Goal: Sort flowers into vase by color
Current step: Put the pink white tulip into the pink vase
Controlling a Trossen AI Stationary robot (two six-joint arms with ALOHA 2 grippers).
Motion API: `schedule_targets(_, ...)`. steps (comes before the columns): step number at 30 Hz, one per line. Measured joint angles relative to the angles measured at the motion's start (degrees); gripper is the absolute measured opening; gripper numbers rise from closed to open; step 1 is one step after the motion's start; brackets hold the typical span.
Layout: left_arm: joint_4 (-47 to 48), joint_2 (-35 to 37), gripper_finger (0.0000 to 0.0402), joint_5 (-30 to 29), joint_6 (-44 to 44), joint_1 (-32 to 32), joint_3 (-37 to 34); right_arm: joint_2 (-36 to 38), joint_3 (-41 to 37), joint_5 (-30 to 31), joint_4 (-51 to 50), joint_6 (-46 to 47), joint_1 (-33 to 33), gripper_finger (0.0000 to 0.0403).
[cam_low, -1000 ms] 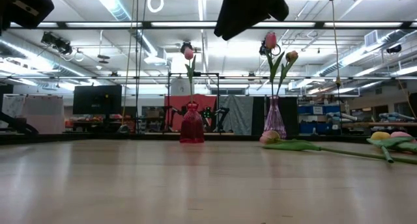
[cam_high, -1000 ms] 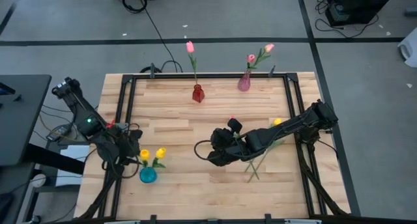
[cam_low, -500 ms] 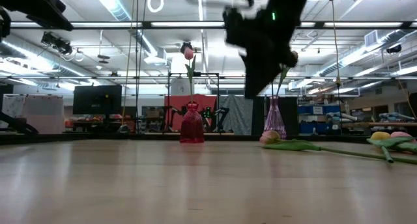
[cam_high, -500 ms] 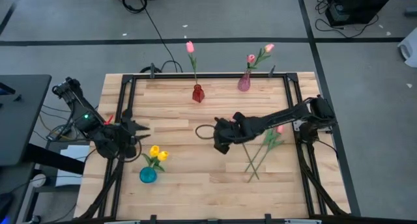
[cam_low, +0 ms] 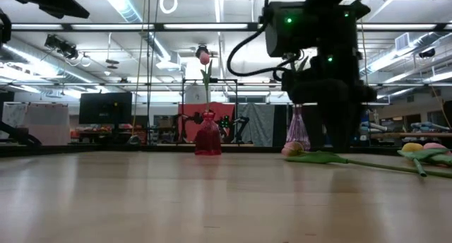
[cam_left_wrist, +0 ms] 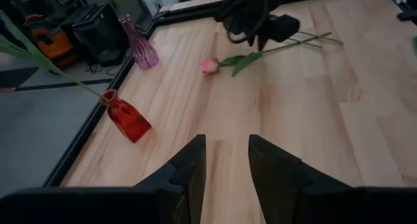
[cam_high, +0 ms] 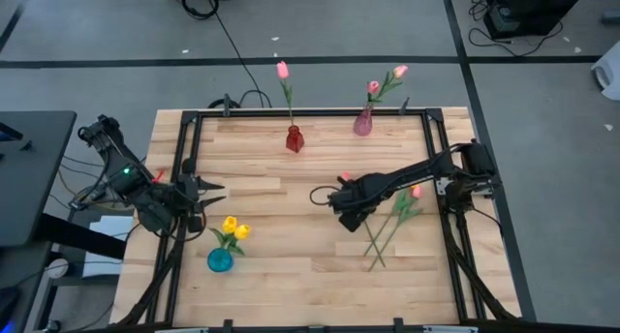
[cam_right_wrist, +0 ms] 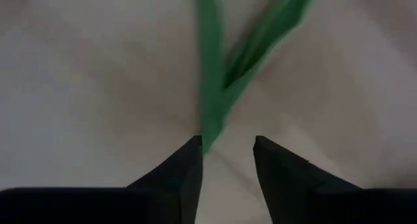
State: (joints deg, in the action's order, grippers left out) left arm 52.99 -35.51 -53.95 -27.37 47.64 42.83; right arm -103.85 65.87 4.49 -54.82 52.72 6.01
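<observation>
- While your right gripper (cam_high: 347, 220) hangs low over the middle of the counter (cam_high: 291, 265), its jaws stand apart with nothing held, a green stem (cam_right_wrist: 210, 87) lying on the wood just ahead of them
- Your left gripper (cam_high: 208, 190) waits near the counter's left edge, jaws parted a little and empty, with bare wood in front of it
- You have open wood across the centre and the near strip; a black frame (cam_high: 184, 159) runs along the sides and the far edge
- Loose flowers (cam_high: 392, 217) lie on the right part of the counter, thin green stems crossing, one pink bud (cam_left_wrist: 209, 66) showing clearly; how many lie there you cannot count
- Count three vases: a red vase (cam_high: 294, 138) at the far edge with one pink tulip, a pink vase (cam_high: 363, 122) beside it with two pink tulips, and a blue vase (cam_high: 220, 259) at the near left with two yellow tulips
</observation>
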Motion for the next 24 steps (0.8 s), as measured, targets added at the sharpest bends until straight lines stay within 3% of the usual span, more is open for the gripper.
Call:
schedule_targets(5, 0.07, 0.00, 0.0121, 0.02, 0.72, 0.00, 0.00, -0.01, 0.00, -1.07, 0.68, 1.27, 2.15, 0.0178)
schedule_targets(11, -1.52, 3.73, 0.0109, -0.01, 4.10, 0.00, 0.00, -0.02, -2.70, -1.38, 4.49, 2.84, 1.88, 0.0171)
schedule_targets(18, -4.70, 11.48, 0.0072, -0.84, 7.79, -0.02, 0.04, -0.04, -4.90, 0.59, 6.66, 3.03, 1.36, 0.0131)
schedule_targets(24, -11.26, 13.86, 0.0053, -0.93, 14.49, -0.02, 0.02, -0.04, -4.95, 0.02, 6.56, 3.98, 0.65, 0.0051)
